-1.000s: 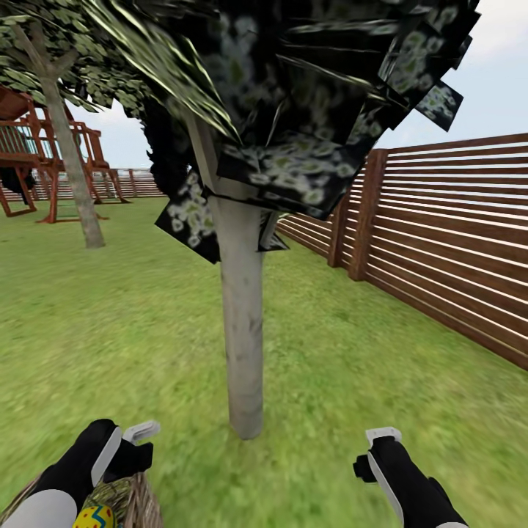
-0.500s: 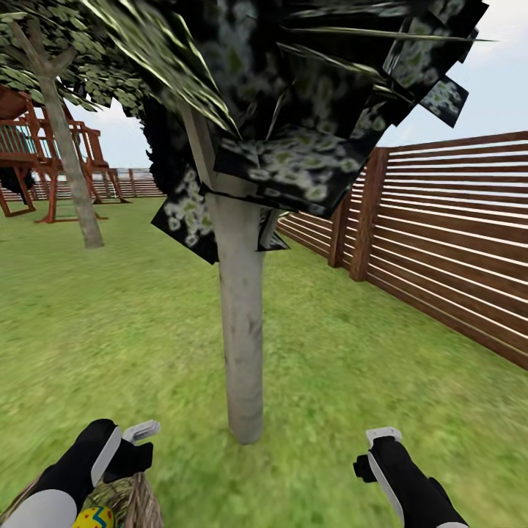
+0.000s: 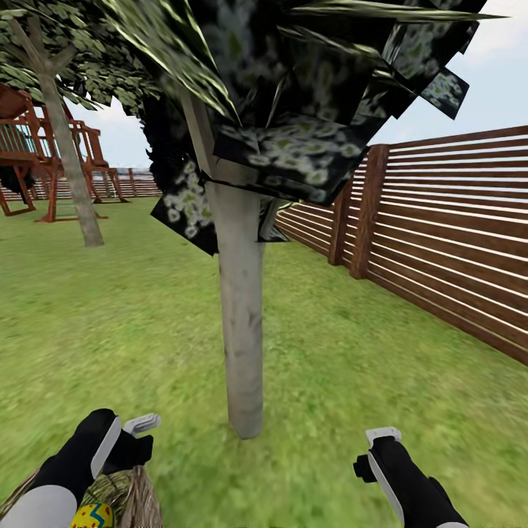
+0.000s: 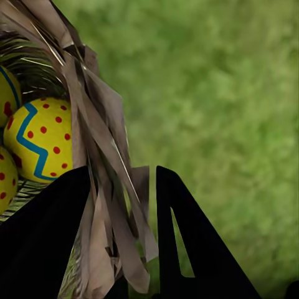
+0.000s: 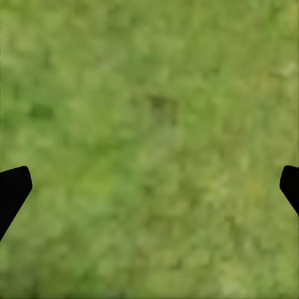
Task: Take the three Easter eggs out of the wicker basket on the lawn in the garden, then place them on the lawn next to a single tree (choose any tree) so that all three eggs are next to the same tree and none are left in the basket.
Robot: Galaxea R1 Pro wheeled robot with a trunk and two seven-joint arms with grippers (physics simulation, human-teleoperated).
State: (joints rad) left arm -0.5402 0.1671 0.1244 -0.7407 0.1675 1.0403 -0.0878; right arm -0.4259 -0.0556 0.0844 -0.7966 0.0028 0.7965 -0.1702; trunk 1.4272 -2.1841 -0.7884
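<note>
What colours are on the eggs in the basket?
Yellow eggs with blue zigzags and red dots, best in the left wrist view.

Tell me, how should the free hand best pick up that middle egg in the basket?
Come from above through the basket's open top and grip the egg across its rounded middle; the woven wall blocks its side. The right end effector, open over grass, seems free.

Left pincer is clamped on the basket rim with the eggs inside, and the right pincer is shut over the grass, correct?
Not quite: the right pincer is open, its fingertips far apart over bare lawn in the right wrist view. The left pincer does grip the basket rim, eggs inside.
</note>
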